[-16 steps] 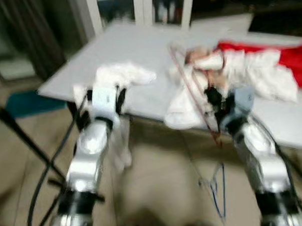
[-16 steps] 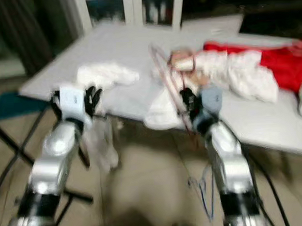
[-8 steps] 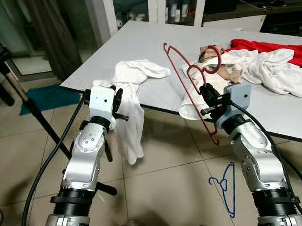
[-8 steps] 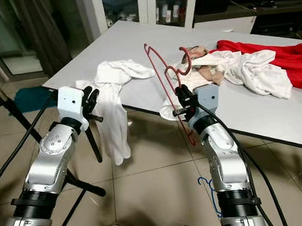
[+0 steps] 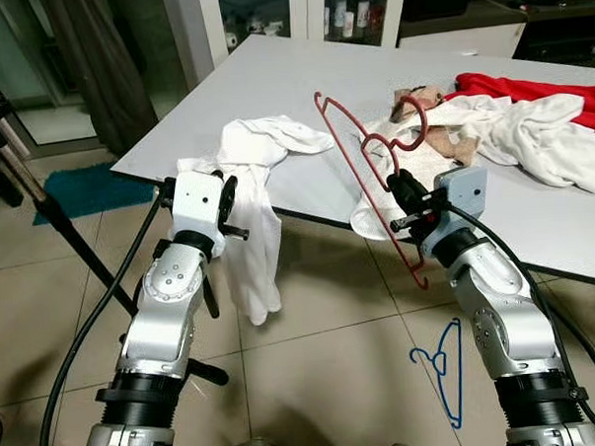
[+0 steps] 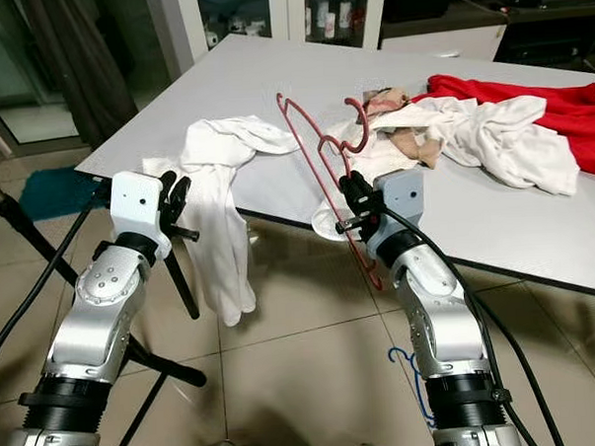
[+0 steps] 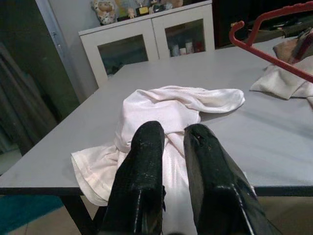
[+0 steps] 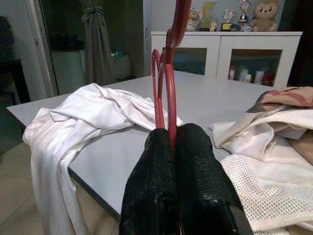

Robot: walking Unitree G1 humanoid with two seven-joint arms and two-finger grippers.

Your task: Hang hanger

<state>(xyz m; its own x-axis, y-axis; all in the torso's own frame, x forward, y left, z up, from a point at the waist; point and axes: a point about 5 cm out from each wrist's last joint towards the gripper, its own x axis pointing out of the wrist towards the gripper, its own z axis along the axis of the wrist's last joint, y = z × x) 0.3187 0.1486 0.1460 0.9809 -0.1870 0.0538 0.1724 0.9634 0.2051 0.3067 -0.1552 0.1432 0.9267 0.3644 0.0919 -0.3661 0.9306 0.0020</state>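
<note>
A red hanger [image 5: 366, 156] stands tilted in front of the table's near edge, hook end [image 5: 413, 129] up over the clothes. My right gripper [image 5: 403, 195] is shut on one of its thin bars, and in the right wrist view the red wire [image 8: 168, 88] rises from between the closed fingertips [image 8: 193, 152]. My left gripper [image 5: 229, 200] hovers by the table's front left corner, beside a white garment [image 5: 262, 153] that droops over the edge. In the left wrist view its fingers [image 7: 142, 161] stand open by a narrow gap with nothing between them.
The grey table [image 5: 291, 75] carries a pile of white clothes [image 5: 531, 139] and a red garment [image 5: 528, 83] at the right. A blue hanger [image 5: 443, 361] lies on the tiled floor by my right arm. A black stand leg [image 5: 50, 209] and a teal mat [image 5: 84, 188] are at the left.
The blurred view of a second ago has sharpened and shifted slightly, so the camera moved. The right gripper keeps its hold on the red hanger; the left arm is moving level.
</note>
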